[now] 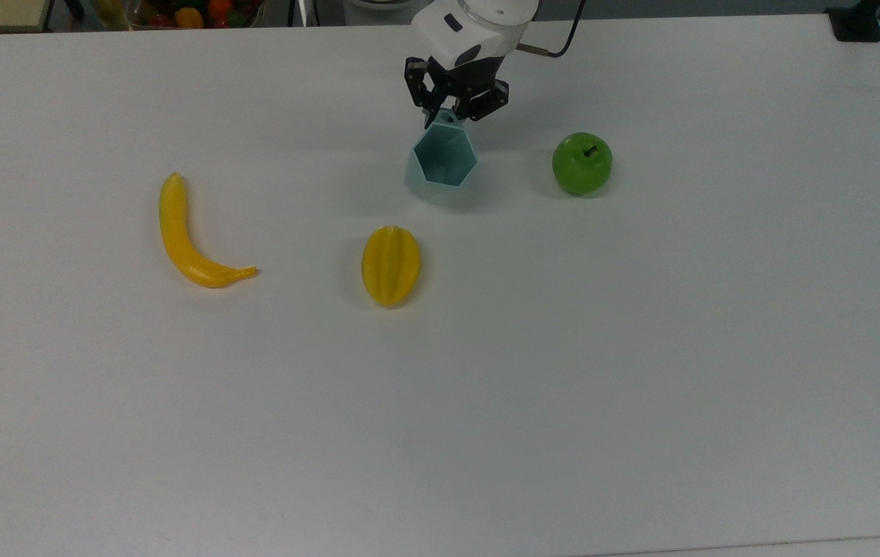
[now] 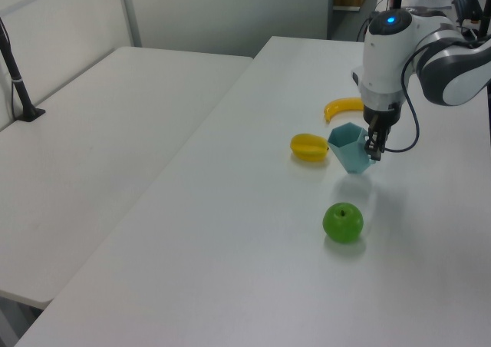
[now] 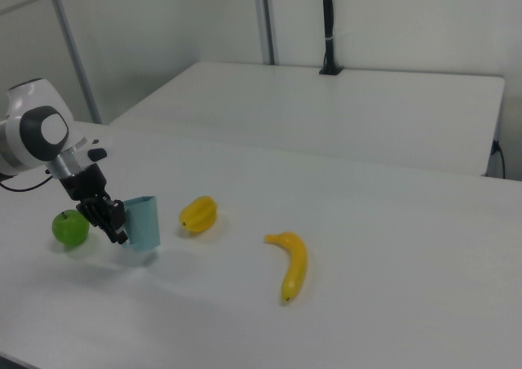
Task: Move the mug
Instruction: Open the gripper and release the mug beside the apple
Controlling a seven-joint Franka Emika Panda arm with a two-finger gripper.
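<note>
The mug [image 1: 443, 160] hangs tilted just above the white surface [image 1: 564, 371], pinched by its tab handle in the claw [image 1: 455, 110] at its twelve o'clock in the top view. Green apple [image 1: 581, 163] near at three, starfruit [image 1: 390, 264] at seven, banana [image 1: 186, 236] well apart at eight.

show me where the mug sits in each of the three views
Top view: the mug is upper centre, left of the apple.
Left view: the mug is right of centre, above the apple.
Right view: the mug is at the left, right of the apple.
Shared landmark: the green apple.
</note>
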